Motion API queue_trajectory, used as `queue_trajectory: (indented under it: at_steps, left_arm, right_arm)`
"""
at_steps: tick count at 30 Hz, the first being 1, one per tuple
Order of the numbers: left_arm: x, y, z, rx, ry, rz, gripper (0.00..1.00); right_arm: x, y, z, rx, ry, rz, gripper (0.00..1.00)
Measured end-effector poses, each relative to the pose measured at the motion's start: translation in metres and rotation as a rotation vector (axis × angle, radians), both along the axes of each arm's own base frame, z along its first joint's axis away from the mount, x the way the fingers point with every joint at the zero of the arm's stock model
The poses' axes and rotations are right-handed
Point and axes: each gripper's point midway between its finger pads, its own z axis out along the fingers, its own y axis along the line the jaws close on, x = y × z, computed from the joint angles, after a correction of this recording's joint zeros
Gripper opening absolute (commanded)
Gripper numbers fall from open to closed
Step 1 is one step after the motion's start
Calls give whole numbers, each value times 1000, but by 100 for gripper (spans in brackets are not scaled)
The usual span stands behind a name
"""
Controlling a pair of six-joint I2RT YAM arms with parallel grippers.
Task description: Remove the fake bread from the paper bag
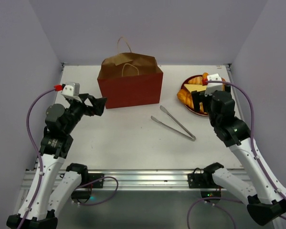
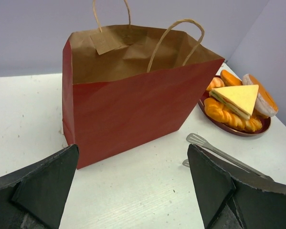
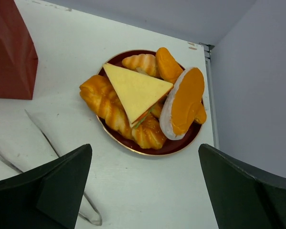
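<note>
Jaws on both arms were spread wide, gripping nothing. Left ones faced the red paper bag (image 2: 128, 109), upright with its creased kraft mouth open for reaching in; couldn't see its bottom. Glossy orange bread (image 3: 109, 107) sat heaped on a dark round plate (image 3: 181, 144) under the right ones, near metal tongs (image 1: 178, 124) on the white tabletop (image 1: 123, 143).

Red paper bag (image 1: 130, 90), brown kraft inside, upright on the surface (image 1: 133, 143), mouth open, thin handles looped above. Fake bread (image 3: 143, 102), glossy golden-orange, piled on a dark-red plate (image 3: 171, 147) well to the bag's right; pale yellow triangular slice (image 3: 133, 88) on top, across a braided loaf (image 3: 104, 102).
</note>
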Motion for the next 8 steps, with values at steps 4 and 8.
queue_trajectory:
  at_steps: [4,8]
  left_arm:
    - [-2,1,-5,-2,16,4,99]
    - [-6,1,-5,-14,21,8,99]
  right_arm:
    - [-6,-9,5,11,-28,-35,99]
    - [-11,-14,12,24,-57,-43,99]
